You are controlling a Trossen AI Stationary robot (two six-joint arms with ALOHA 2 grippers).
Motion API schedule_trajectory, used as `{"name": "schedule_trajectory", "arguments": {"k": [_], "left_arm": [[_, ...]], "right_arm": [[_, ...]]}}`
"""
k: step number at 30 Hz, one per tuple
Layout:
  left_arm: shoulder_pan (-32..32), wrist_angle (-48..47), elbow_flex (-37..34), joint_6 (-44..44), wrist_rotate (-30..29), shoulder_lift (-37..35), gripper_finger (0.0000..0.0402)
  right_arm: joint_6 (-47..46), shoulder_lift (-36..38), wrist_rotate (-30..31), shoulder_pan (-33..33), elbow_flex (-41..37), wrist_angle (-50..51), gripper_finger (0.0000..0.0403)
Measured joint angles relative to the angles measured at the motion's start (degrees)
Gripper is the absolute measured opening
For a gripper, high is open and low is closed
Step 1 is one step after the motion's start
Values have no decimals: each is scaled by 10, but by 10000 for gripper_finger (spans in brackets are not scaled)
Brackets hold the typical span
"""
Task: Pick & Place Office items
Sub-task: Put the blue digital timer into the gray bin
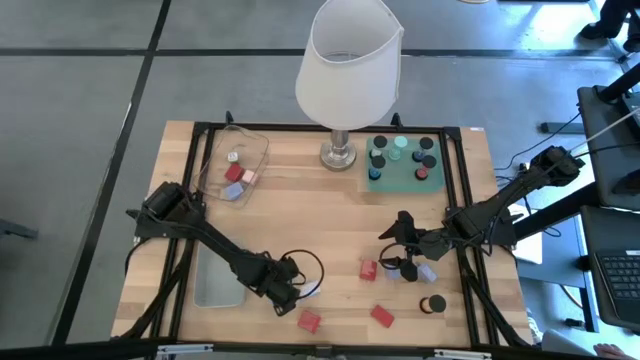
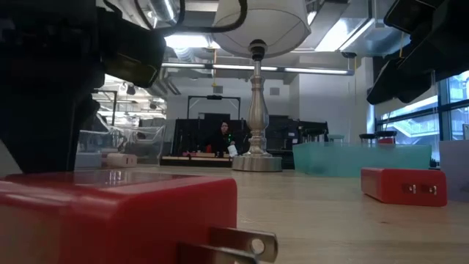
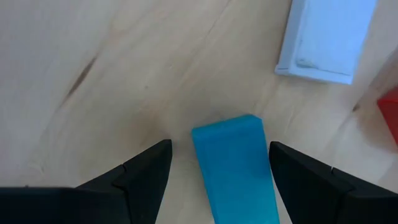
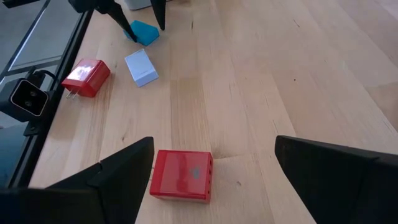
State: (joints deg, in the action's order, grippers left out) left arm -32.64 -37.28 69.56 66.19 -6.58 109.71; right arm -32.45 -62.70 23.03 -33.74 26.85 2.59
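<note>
Counter: pale wooden counter (image 1: 330, 215), small pieces scattered.
Left claw (image 3: 217, 163): open astride flat teal block (image 3: 235, 167); off-centre closing may push it away.
Right claw (image 4: 211, 163): open over red plug block (image 4: 181, 175).

Left arm reaches from the table's left edge diagonally toward the front centre, wrist pitched low; its left gripper (image 1: 303, 290) sits just above the table top with the two dark fingers (image 3: 146, 171) spread apart, one on either side of a small teal block without touching it. Right arm comes in from the right edge, elbow bent back near the frame rail, forearm running toward the table's middle; its right gripper (image 1: 402, 262) hangs above the wood with the dark fingers (image 4: 124, 168) wide apart, holding nothing.
</note>
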Motion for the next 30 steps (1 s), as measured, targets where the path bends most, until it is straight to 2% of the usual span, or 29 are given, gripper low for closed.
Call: {"name": "schedule_trajectory", "arguments": {"k": [10, 19, 26, 30], "left_arm": [[1, -21, 0, -30, -44, 3, 255], [4, -31, 0, -39, -38, 2, 153], [7, -29, 16, -80, -48, -14, 153], [11, -71, 48, -113, -83, -31, 153]], "right_arm": [[0, 0, 0, 0, 0, 0, 339], [0, 0, 0, 0, 0, 0, 339], [0, 0, 0, 0, 0, 0, 339], [0, 0, 0, 0, 0, 0, 339]]}}
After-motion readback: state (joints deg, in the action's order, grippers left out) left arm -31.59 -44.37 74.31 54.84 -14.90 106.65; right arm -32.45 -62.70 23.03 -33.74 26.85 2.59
